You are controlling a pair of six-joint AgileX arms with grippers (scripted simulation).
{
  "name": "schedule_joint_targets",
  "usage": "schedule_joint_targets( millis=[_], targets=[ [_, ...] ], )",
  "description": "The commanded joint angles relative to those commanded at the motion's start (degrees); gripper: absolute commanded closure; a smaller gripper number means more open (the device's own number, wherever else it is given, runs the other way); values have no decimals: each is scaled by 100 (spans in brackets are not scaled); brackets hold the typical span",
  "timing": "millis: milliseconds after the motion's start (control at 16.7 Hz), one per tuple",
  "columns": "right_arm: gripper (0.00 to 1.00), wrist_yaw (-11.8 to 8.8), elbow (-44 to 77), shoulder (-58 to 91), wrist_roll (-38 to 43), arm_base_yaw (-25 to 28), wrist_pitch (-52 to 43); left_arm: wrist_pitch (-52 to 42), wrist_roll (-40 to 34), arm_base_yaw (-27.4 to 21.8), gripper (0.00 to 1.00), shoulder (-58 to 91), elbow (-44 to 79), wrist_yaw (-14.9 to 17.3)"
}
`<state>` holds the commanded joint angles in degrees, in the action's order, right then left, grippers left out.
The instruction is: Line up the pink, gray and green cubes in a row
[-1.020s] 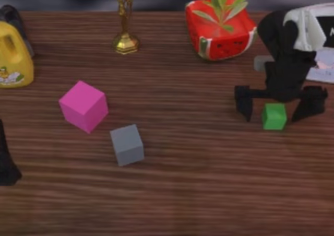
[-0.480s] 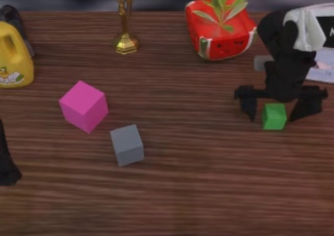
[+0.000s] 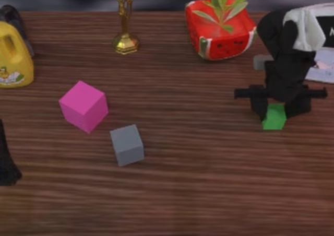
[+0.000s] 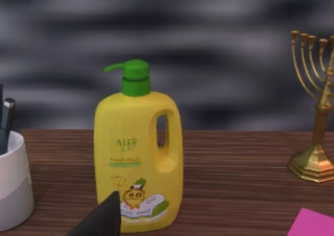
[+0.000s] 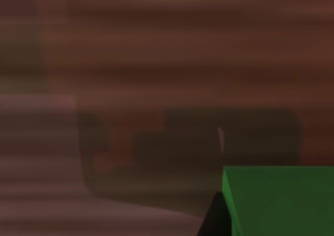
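The green cube (image 3: 274, 120) lies at the table's right, and my right gripper (image 3: 276, 109) is shut on it from above, one finger on each side. In the right wrist view the green cube (image 5: 282, 199) fills the corner with a dark finger (image 5: 215, 217) pressed against its side. The pink cube (image 3: 83, 105) sits left of centre, with the gray cube (image 3: 127, 144) just in front and to its right, a small gap between them. My left gripper (image 3: 6, 168) is parked, open, at the left edge. A corner of the pink cube (image 4: 314, 224) shows in the left wrist view.
A yellow pump bottle (image 3: 13, 53) stands at the far left, a gold candelabrum (image 3: 125, 37) at the back and a watermelon-patterned planter (image 3: 222, 30) at the back right. A white cup (image 4: 13, 184) stands beside the bottle (image 4: 138, 157).
My right gripper's fingers, spread wide around the green cube a second ago, have drawn in and shut on it. The pink and gray cubes and the left arm have not moved.
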<state>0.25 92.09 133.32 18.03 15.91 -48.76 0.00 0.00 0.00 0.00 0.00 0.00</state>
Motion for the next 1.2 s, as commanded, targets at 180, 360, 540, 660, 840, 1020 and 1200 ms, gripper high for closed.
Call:
schedule_joint_targets(
  millis=[180, 360, 540, 660, 840, 1020, 1200],
  targets=[
    [100, 0, 0, 0, 0, 0, 0, 0, 0, 0, 0, 0, 0, 0],
    [100, 0, 0, 0, 0, 0, 0, 0, 0, 0, 0, 0, 0, 0],
    [100, 57, 141, -236, -34, -6, -178, 0, 0, 0, 0, 0, 0, 0],
    [100, 57, 354, -352, -30, 3, -514, 0, 0, 0, 0, 0, 0, 0],
    [100, 54, 721, -585, -34, 23, -1181, 0, 0, 0, 0, 0, 0, 0],
    [100, 52, 874, -715, -42, 33, -1401, 0, 0, 0, 0, 0, 0, 0],
    [100, 50, 862, -695, -33, 2, -1387, 0, 0, 0, 0, 0, 0, 0]
  ],
)
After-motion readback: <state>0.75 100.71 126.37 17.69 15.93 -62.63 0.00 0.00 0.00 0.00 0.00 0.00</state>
